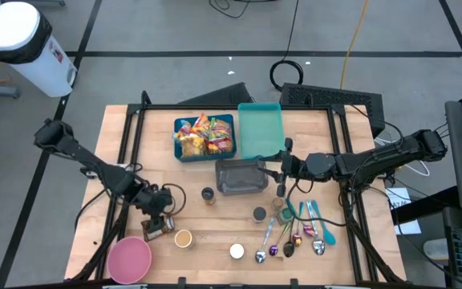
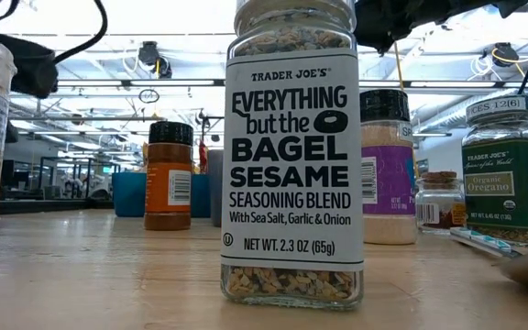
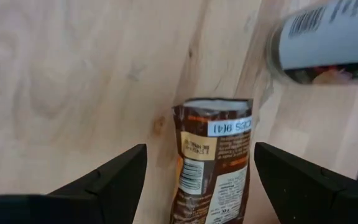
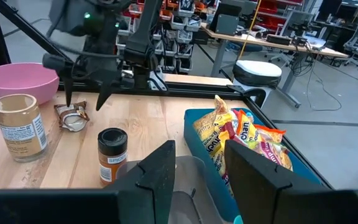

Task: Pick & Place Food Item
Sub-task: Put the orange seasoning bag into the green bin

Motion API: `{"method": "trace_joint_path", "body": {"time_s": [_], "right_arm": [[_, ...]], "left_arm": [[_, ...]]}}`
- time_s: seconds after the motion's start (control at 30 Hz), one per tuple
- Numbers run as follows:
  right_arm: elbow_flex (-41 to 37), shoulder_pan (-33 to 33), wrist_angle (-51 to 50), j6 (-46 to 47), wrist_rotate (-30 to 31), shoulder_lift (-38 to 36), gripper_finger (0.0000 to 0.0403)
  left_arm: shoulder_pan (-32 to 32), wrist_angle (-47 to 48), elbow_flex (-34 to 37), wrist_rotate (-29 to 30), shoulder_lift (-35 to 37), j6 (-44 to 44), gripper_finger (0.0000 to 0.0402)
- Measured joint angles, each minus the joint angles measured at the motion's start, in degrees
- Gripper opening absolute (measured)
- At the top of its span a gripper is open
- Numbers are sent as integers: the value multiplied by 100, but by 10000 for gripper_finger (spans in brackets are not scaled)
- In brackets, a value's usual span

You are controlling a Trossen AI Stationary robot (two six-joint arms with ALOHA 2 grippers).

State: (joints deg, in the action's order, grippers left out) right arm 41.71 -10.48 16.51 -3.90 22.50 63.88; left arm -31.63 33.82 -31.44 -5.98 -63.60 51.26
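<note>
A brown snack packet is seen flat on the wooden table, near the pink bowl and a spice jar. The left gripper is held directly over it, fingers spread, packet between them, unpinched. The right gripper is poised above the grey tray, fingers parted, nothing held.
</note>
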Motion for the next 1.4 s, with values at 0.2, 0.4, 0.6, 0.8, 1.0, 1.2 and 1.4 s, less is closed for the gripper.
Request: {"method": "trace_joint_path", "body": {"time_s": [0.2,0.4,0.6,0.8,1.0,1.2,1.4], "right_arm": [[0,0,0,15,2,0,130],[0,0,-1,17,4,0,130],[0,-1,-4,17,0,0,130],[0,0,-4,20,-2,0,130],[0,0,146,18,-4,0,130],[0,0,382,12,-7,0,130],[0,0,378,10,-7,0,130]], "left_arm": [[-224,-142,0,99,-543,40,305],[-206,-199,-12,138,-1002,31,305],[77,-141,-20,127,-1070,-266,264],[536,-15,-21,180,-800,-719,149],[1132,539,-415,195,-332,-1447,42],[1600,1115,-1253,665,256,-2245,29],[1837,551,-2149,2023,732,-3436,56]]}}
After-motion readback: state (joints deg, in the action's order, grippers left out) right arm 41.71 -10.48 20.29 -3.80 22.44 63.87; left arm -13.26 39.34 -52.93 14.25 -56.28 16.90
